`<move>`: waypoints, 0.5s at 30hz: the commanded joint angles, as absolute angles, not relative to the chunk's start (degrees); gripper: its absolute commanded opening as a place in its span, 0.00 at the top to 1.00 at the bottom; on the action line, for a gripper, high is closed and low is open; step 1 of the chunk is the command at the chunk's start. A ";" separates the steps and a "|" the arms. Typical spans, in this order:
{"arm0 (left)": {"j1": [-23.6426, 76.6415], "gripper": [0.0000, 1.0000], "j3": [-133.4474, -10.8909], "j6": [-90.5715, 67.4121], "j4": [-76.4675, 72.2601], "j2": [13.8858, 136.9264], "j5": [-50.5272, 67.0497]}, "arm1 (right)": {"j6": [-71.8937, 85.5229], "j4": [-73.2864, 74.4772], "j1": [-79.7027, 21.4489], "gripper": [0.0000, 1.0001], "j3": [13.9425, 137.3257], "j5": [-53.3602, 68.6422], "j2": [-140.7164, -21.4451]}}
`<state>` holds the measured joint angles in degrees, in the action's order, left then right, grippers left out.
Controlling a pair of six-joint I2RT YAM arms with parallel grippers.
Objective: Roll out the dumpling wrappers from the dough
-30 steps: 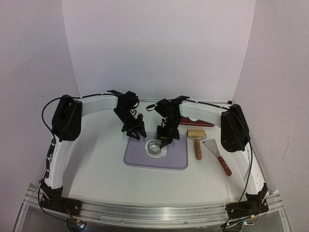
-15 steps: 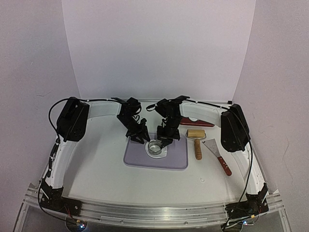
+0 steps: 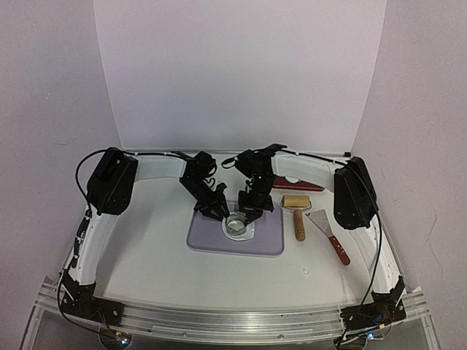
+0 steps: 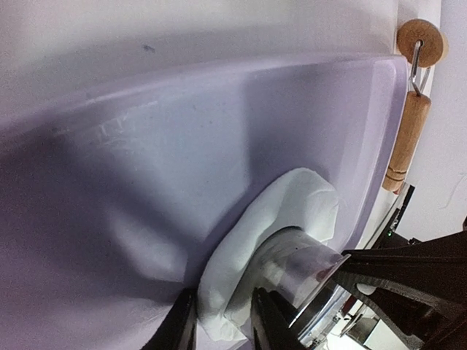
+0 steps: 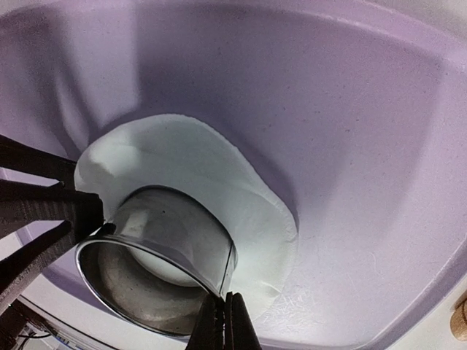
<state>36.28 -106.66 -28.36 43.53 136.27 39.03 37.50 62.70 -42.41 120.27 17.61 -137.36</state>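
Note:
The dough (image 3: pixel 225 232) is a thin white sheet on the purple mat (image 3: pixel 208 242). The metal ring cutter (image 3: pixel 235 224) stands pressed into it. My right gripper (image 3: pixel 252 213) is shut on the ring's rim, seen in the right wrist view (image 5: pixel 225 313) with the ring (image 5: pixel 157 251) and the dough (image 5: pixel 219 182) around it. White dough shows inside the ring. My left gripper (image 3: pixel 217 210) is at the ring's left side. In the left wrist view its fingers (image 4: pixel 222 324) pinch the sheet's bunched edge (image 4: pixel 292 208) beside the ring (image 4: pixel 310 273). No separate cut wrapper is in view.
A wooden roller (image 3: pixel 297 211) lies right of the mat, also in the left wrist view (image 4: pixel 408 127). A red-handled scraper (image 3: pixel 332 239) lies further right. A dark red dish (image 3: pixel 295 184) sits at the back right, behind the right arm.
My left arm has moved right and down to the ring's left side and onto the dough's edge. The right gripper and the ring have stayed in place.

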 commanded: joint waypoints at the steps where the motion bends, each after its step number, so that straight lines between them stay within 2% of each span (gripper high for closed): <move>1: 36.71 0.79 -105.79 -28.02 41.95 137.57 40.77 | 37.25 66.56 -42.21 1.00 120.14 15.11 -138.94; 6: 36.80 0.97 -105.55 -27.94 42.48 136.21 38.44 | 37.67 66.83 -42.19 1.00 119.45 14.32 -138.90; 15: 34.99 1.00 -100.30 -30.22 42.74 130.81 31.21 | 37.31 67.24 -42.25 1.00 115.11 12.60 -137.37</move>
<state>36.14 -103.90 -28.72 42.25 135.43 37.15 37.50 62.59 -42.41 118.88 17.13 -136.80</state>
